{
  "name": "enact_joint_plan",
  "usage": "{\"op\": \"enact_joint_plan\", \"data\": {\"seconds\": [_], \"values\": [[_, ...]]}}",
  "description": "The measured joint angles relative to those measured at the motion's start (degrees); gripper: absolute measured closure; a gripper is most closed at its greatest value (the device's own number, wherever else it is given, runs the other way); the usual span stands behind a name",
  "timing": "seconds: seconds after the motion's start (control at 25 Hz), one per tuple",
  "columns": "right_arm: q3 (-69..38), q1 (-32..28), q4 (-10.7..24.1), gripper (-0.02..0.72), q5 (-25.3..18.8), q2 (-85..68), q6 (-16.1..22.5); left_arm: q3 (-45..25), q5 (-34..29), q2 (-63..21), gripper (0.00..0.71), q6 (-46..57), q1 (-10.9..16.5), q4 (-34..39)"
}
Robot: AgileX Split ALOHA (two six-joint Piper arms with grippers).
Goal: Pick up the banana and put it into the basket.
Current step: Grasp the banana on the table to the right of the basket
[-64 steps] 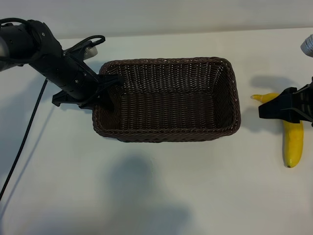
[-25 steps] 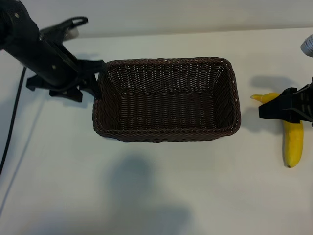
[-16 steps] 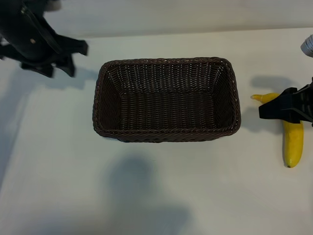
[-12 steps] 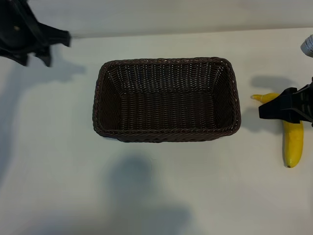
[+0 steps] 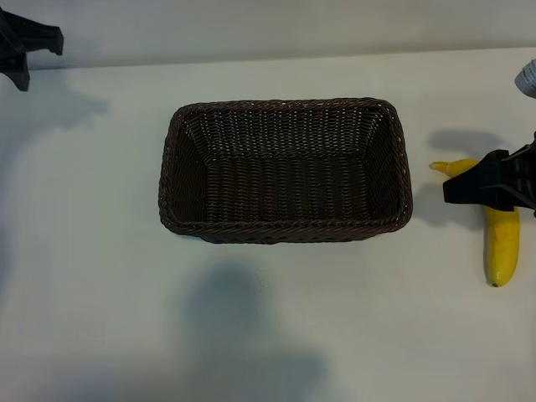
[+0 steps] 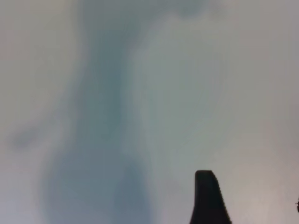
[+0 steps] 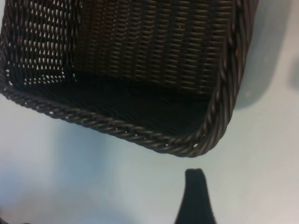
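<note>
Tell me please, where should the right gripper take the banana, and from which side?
Probably at the banana's middle, coming down from above with the jaws across its width: it lies flat on the table, long and narrow. The right gripper hangs over its stem half.

The basket [image 5: 285,172] sits on the bench [image 5: 268,335] in the middle, between my two arms, with nothing in it. The banana [image 5: 500,239] lies on the bench to the right of the basket, apart from it. My right claw [image 5: 490,184] hangs over the banana's upper half. My left claw [image 5: 21,42] is at the far left corner, well away from the basket.
</note>
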State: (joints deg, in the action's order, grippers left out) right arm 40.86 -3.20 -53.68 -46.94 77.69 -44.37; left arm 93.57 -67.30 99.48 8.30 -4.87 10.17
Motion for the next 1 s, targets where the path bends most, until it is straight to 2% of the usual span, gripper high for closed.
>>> {"op": "enact_joint_plan", "data": {"seconds": [0.16, 0.28, 0.8, 1.0], "values": [[0.00, 0.00, 0.47, 0.162, 0.00, 0.00, 0.00, -1.83, 0.00, -4.94, 0.223, -0.77, 0.00, -0.91], [0.00, 0.00, 0.60, 0.162, -0.06, 0.00, 0.00, -6.63, 0.00, -10.81, 0.223, -1.22, 0.00, -0.97], [0.00, 0.00, 0.65, 0.162, -0.11, 0.00, 0.00, -38.52, 0.46, -41.21, 0.222, -2.71, 0.00, -1.78], [0.00, 0.00, 0.65, 0.162, -0.16, 0.00, 0.00, -51.18, 4.62, -54.09, 0.222, -2.76, 0.00, -4.97]]}}
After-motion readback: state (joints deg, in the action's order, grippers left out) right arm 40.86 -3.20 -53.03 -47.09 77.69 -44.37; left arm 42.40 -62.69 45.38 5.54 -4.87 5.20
